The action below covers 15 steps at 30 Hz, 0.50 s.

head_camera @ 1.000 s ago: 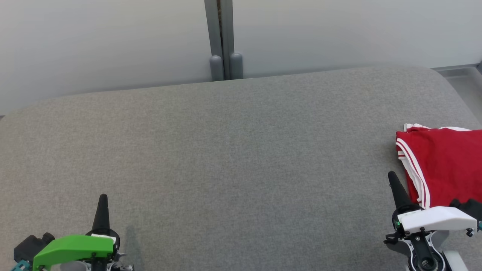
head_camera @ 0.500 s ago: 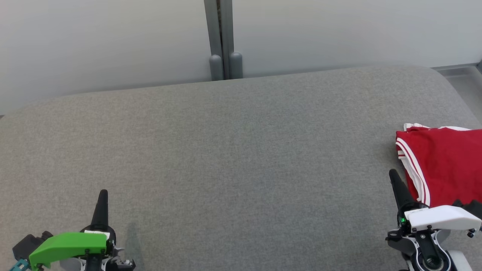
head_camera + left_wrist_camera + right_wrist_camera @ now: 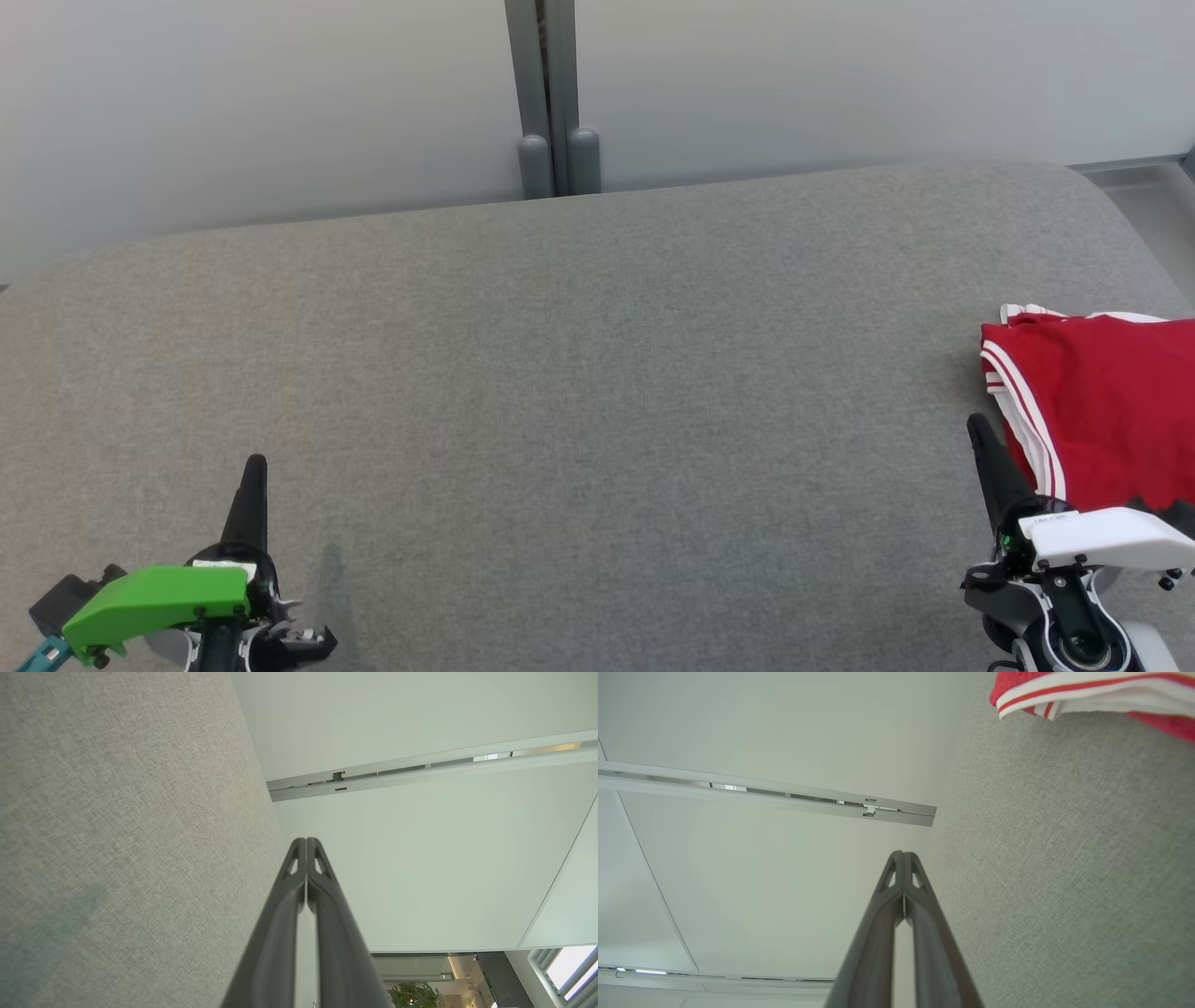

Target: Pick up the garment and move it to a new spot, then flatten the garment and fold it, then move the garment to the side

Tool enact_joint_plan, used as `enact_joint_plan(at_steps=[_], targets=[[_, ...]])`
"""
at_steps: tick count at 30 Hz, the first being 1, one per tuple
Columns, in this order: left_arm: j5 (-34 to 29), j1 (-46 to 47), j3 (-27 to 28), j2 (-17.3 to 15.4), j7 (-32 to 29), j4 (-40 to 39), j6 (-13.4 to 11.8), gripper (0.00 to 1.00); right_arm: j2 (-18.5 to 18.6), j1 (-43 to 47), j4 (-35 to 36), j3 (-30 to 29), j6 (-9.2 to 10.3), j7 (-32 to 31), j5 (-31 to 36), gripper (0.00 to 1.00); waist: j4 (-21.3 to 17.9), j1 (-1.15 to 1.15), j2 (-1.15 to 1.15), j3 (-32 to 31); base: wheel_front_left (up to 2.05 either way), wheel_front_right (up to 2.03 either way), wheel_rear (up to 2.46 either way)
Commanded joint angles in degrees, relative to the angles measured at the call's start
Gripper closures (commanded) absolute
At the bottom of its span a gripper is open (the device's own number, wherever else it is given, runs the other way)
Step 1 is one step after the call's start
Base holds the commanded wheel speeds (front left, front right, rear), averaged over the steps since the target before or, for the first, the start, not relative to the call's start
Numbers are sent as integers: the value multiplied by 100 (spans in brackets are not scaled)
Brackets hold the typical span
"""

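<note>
Closing stage of a fold-and-set-aside sequence, both arms near rest.

The left gripper [image 3: 254,464], under its green housing at the lower left of the head view, has its two dark fingers pressed together along their length. It holds nothing, which the left wrist view confirms. The right gripper [image 3: 977,425], under its white housing at the lower right, is likewise fully closed and empty. Its tip stands just beside the near-left corner of the garment [image 3: 1106,411], and whether it touches the cloth cannot be told.

Change over the last second: both housings have moved slightly up from the bottom edge of the head view, the green one more than the white. The fingertips have crept a little up the picture. The garment has not shifted.

The garment is red with white-and-red striped trim. It lies as a compact, flat, layered stack at the far right of the grey padded surface [image 3: 579,373] and is cut by the picture's right edge. The right wrist view shows its striped hem resting on the grey cloth. The rest of the surface is bare up to the pale wall panels [image 3: 280,103] and the grey post [image 3: 553,93] behind.

Reading: with the garment folded and lying to the side, and both arms drawing back empty, the task appears essentially complete. No further grasp seems called for.
</note>
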State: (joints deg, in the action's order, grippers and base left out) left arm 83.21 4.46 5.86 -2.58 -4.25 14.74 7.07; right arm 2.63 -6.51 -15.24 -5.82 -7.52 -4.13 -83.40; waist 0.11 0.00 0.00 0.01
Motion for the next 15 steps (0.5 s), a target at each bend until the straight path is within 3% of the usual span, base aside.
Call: enact_joint_plan(at_steps=[1,15], targets=[[133,132,34,-44,-33,-48,32,100,34,30,56,-25,5,-48,-129,100,-1,0,0,1,0,0,0],[688,199,67,-48,-181,-68,57,100,38,49,115,-65,5,-195,-676,100,-7,0,0,12,0,0,0]])
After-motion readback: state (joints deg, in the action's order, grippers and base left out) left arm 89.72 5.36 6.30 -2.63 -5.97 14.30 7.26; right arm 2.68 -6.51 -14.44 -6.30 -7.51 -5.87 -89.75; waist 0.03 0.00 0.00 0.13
